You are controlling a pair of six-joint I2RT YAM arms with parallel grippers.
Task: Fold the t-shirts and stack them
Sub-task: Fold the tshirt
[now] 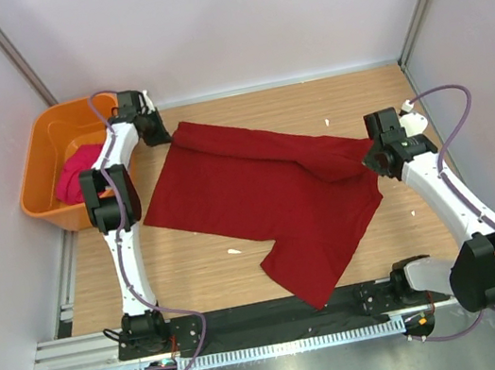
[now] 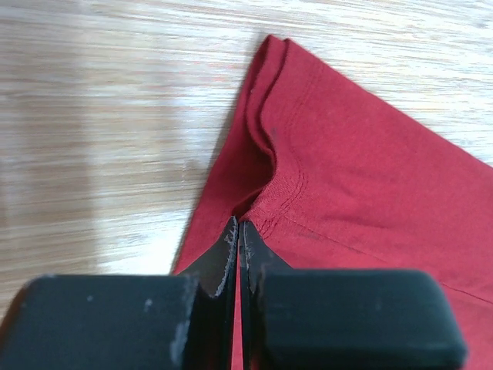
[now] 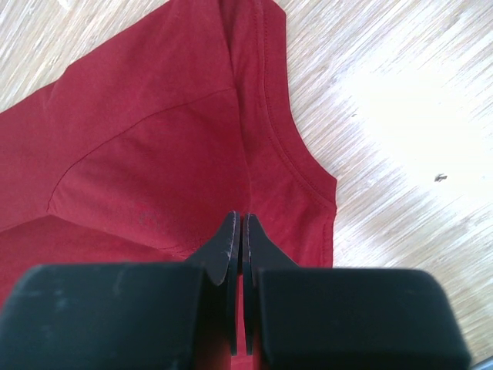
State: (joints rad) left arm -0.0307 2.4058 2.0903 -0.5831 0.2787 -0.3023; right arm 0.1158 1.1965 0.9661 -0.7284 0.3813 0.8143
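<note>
While both grippers sit clamped on cloth, the first fold of the crimson t-shirt (image 1: 258, 193) looks to be the step in hand. The shirt lies mid-desk, slanting from the far-left corner toward the near edge, with a rumpled ridge along its far side.

Left gripper (image 1: 159, 129): at the shirt's corner nearest the far-left corner of the desk (image 1: 194, 261), fingers pressed together on a hemmed edge. Right gripper (image 1: 370, 161): near the right edge, pinched shut on the cloth beside a ribbed hem.

Next move, as judged: open both grippers and let go of the held points where they are.

The magenta t-shirt (image 1: 77, 172) waits in the orange tub (image 1: 41, 154) off the left edge, partly hidden by the left arm. Wrist views hide the bite behind the finger bodies. The neckline can't be placed.
</note>
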